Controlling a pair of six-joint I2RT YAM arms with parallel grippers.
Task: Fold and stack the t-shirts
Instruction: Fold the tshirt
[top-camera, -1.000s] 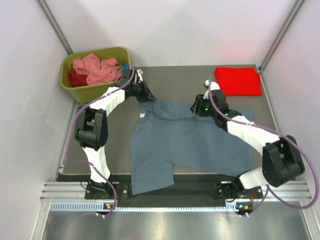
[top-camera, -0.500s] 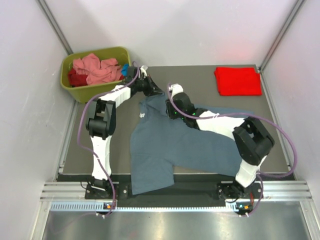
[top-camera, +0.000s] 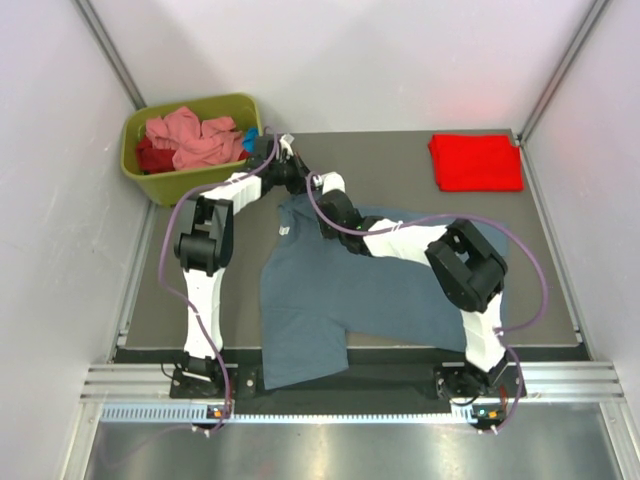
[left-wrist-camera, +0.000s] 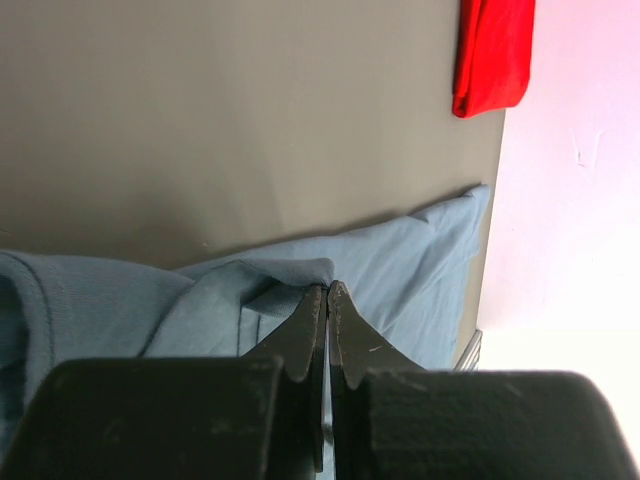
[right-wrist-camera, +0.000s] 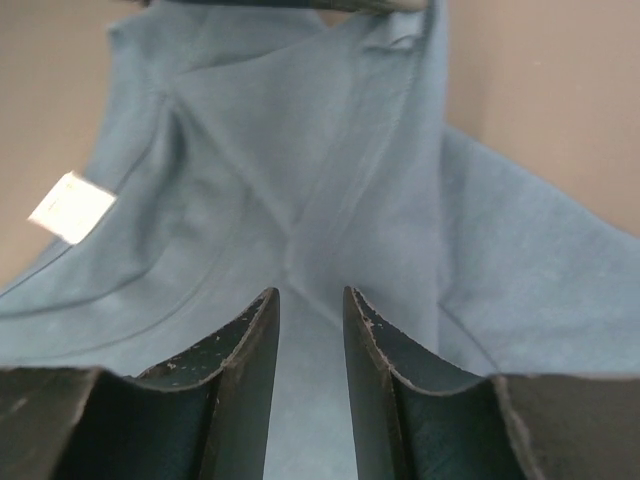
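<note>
The slate blue-grey t-shirt (top-camera: 350, 290) lies spread and rumpled on the grey table, its white neck label (top-camera: 284, 231) showing. My left gripper (top-camera: 299, 180) is shut on a fold of its far edge, as the left wrist view (left-wrist-camera: 327, 288) shows. My right gripper (top-camera: 322, 198) hovers open just above the shirt near the collar, close to the left gripper. In the right wrist view its gripper (right-wrist-camera: 310, 295) has only blue cloth (right-wrist-camera: 330, 180) between the fingers, with the label (right-wrist-camera: 72, 207) to the left. A folded bright red t-shirt (top-camera: 476, 162) lies at the far right.
An olive-green bin (top-camera: 228, 104) at the far left holds crumpled salmon pink (top-camera: 195, 138) and dark red (top-camera: 150, 155) shirts. White walls close in both sides and the back. The red shirt also shows in the left wrist view (left-wrist-camera: 492, 55).
My right arm has swept left across the blue shirt, from the middle of its far edge to near the collar beside the left gripper. My left gripper shifted slightly right, still holding the edge.
</note>
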